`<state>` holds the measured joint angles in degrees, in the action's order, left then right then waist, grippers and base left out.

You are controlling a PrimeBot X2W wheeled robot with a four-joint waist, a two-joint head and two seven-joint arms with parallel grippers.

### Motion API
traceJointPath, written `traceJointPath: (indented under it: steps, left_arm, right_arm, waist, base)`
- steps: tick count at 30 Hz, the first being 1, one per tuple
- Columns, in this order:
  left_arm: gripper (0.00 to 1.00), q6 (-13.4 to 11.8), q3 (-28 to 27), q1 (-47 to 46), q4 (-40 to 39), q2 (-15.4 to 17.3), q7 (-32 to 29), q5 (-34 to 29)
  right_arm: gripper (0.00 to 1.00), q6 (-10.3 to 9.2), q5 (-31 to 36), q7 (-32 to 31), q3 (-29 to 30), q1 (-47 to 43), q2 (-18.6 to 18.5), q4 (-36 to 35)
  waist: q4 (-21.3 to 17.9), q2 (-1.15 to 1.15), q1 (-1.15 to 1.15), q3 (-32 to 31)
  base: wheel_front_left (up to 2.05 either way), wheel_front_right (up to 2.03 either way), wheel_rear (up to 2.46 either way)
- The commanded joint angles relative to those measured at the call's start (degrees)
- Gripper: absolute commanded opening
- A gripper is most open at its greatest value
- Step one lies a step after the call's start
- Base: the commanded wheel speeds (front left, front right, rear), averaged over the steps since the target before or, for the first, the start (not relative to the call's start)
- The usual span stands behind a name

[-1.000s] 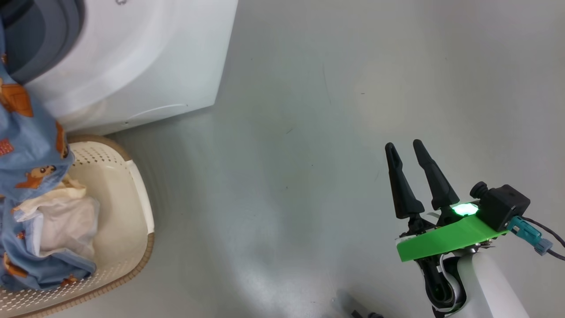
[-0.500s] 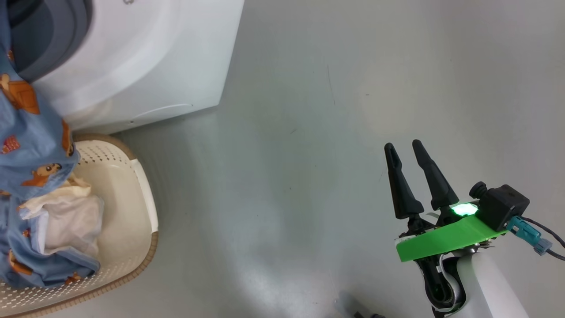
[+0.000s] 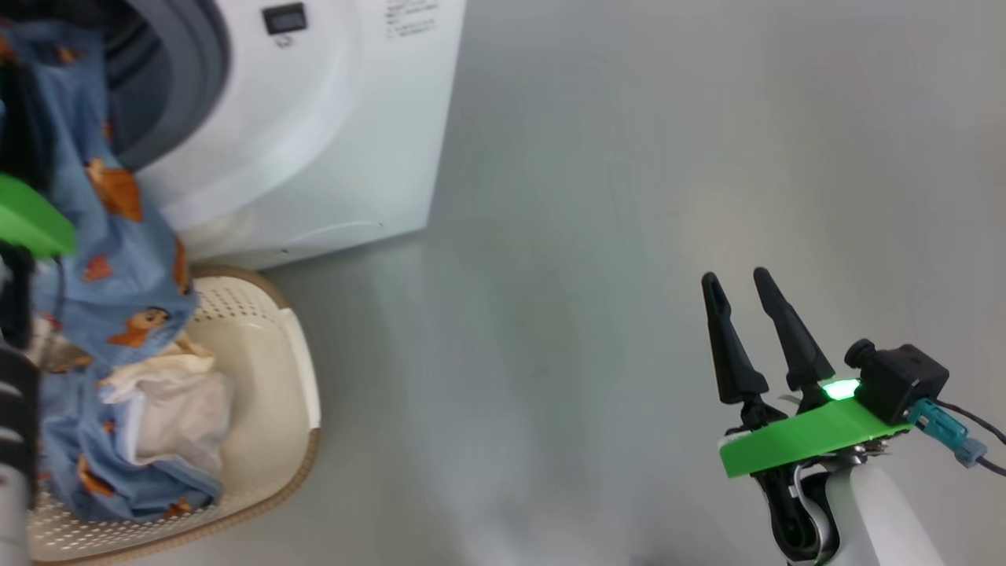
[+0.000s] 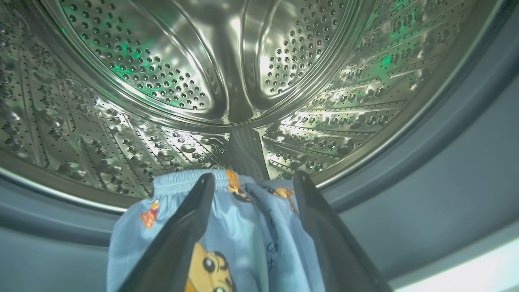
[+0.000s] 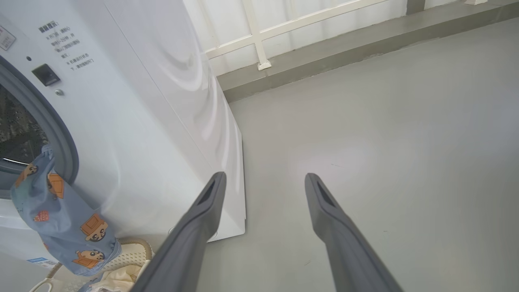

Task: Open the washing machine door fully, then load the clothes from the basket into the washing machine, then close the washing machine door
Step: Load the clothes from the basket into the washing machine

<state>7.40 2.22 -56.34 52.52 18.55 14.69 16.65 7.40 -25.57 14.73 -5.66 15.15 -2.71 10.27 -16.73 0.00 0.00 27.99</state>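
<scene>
Left wrist view: my left gripper [image 4: 254, 176] sits at the mouth of the washing machine [image 4: 162, 61], jaws wide. The clothes [image 4: 247, 227] drape over its lip, trailing to the basket [image 3: 302, 377]. Loading step, I judge — next I push the fabric deeper. Right gripper [image 3: 736, 275] idles, spread.

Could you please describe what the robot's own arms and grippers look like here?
The right gripper and left gripper each have two long, tapering dark fingers. On the right wrist sit a bright green plate, a glowing green light, a black boxy camera and a teal-plugged cable, above a white forearm.
</scene>
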Motion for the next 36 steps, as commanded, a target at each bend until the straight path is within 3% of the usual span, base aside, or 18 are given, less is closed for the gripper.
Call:
traceJointPath:
  steps: [1,16,36]
  left_arm:
    - [1.0,0.08,-1.62,2.15,-2.41,1.98,0.3,0.4]
    - [1.0,0.09,-6.98,22.84,-12.89,-6.04,0.3,-2.31]
    - [1.0,0.09,-10.41,43.68,-25.1,-9.01,0.3,-5.05]
  right_arm:
    - [1.0,0.09,0.78,0.27,-0.68,-1.57,-0.17,-0.84]
    - [1.0,0.09,2.05,0.27,0.73,-7.11,-4.15,1.99]
    - [1.0,0.09,0.82,0.27,2.49,-13.96,-8.73,2.22]
  waist:
    - [2.17,0.0,0.0,-2.57]
    - [8.3,0.0,0.0,-14.24]
    - [12.75,0.0,0.0,-22.75]
  base:
    - [0.0,0.0,0.0]
    - [0.0,0.0,0.0]
    - [0.0,0.0,0.0]
